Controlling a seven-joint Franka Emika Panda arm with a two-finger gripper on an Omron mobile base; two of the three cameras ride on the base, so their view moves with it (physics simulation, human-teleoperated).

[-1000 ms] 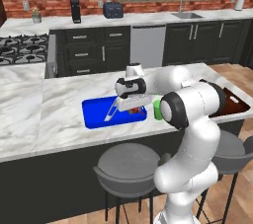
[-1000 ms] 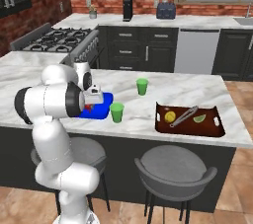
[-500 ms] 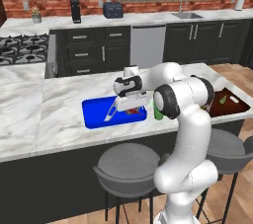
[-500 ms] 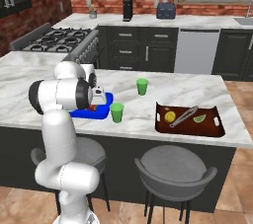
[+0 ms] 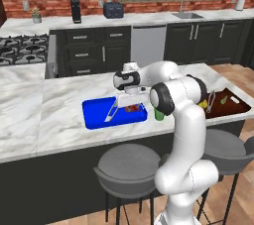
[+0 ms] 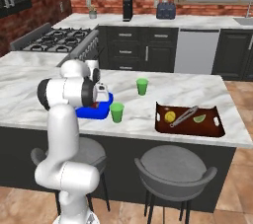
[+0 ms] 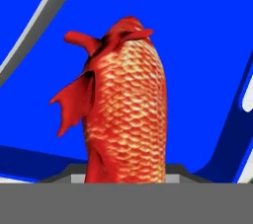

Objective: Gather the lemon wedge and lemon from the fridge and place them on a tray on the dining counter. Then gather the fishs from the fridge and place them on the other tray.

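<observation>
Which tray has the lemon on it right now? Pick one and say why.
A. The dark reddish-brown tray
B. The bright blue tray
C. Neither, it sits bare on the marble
A: the lemon lies inside the dark reddish-brown tray, beside tongs and a lemon wedge.

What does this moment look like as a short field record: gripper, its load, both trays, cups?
gripper: over the bright blue rectangular tray, closed on a fish
held item: red-orange scaly fish, hanging close above the blue floor
blue tray contents: long silvery utensil
dark reddish-brown tray: round yellow lemon, green-yellow lemon wedge, metal tongs
green cups: two, on the marble counter
</observation>
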